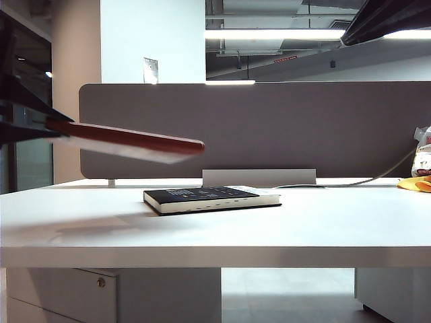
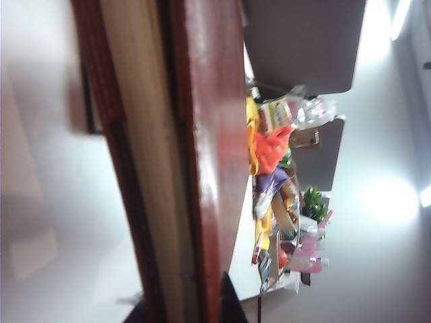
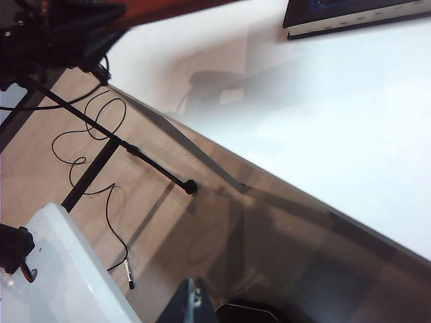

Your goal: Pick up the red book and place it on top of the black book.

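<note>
The red book (image 1: 135, 140) hangs in the air at the left, nearly level, its free end reaching toward the middle. My left gripper (image 1: 37, 128) is shut on its left end; in the left wrist view the dark fingers (image 2: 229, 306) clamp the red book (image 2: 209, 134) across its covers and pale pages. The black book (image 1: 205, 199) lies flat on the white table (image 1: 269, 229), below the red one's free end. My right gripper (image 3: 215, 311) hovers off the table's edge above the floor, fingers together and holding nothing. The black book (image 3: 350, 13) appears far from it.
A grey partition (image 1: 283, 128) runs along the back of the table, with a white bracket (image 1: 259, 177) behind the black book. A yellow item (image 1: 415, 183) and a bag sit at the far right. A stand with cables (image 3: 114, 141) is on the floor.
</note>
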Available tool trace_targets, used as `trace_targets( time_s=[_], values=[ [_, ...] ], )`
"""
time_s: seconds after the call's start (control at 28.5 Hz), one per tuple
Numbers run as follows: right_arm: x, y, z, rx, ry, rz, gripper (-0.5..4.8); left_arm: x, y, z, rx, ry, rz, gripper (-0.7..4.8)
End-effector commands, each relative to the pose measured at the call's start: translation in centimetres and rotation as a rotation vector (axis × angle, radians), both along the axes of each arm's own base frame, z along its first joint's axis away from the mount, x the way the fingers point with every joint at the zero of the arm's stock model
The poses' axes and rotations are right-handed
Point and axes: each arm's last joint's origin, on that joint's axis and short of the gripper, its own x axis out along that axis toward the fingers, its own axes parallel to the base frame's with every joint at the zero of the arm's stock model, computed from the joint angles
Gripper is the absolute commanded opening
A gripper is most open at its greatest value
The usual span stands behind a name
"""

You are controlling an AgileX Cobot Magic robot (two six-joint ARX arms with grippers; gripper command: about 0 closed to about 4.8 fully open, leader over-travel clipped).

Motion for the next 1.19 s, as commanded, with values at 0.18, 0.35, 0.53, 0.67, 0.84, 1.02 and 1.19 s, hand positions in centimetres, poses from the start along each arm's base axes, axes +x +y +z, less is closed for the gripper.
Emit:
trace_targets(
  time_s=[0.18, 0.35, 0.53, 0.67, 0.84, 1.02, 1.19],
  values=[
    [-0.1, 0.0, 0.1, -0.004, -0.002, 0.003, -0.01, 3.4, -2.8, 0.3, 0.007, -0.076, -0.113, -0.06],
    [-0.2, -0.1, 0.0, -0.010, 0.012, 0.003, -0.01, 5.4, -3.6, 0.4, 0.008, -0.076, -0.123, -0.06],
    [-0.1, 0.0, 0.0, -0.009, 0.008, 0.003, -0.01, 7.6, -4.2, 0.4, -0.006, -0.060, -0.127, -0.06],
    [-0.2, -0.1, 0.0, -0.009, 0.009, 0.002, -0.01, 9.7, -5.2, -0.2, -0.001, -0.021, -0.124, -0.06],
    [-0.1, -0.1, 0.0, -0.009, 0.011, 0.002, -0.01, 11.8, -6.4, -0.8, -0.012, -0.005, -0.139, -0.06],
    [-0.2, -0.1, -0.1, -0.024, 0.015, -0.014, -0.01, 13.3, -7.4, -1.3, -0.012, 0.046, -0.125, -0.06],
    [-0.2, -0.1, -0.2, -0.027, 0.022, -0.015, -0.01, 15.2, -9.2, -0.5, 0.000, 0.076, -0.151, -0.06]
  ],
)
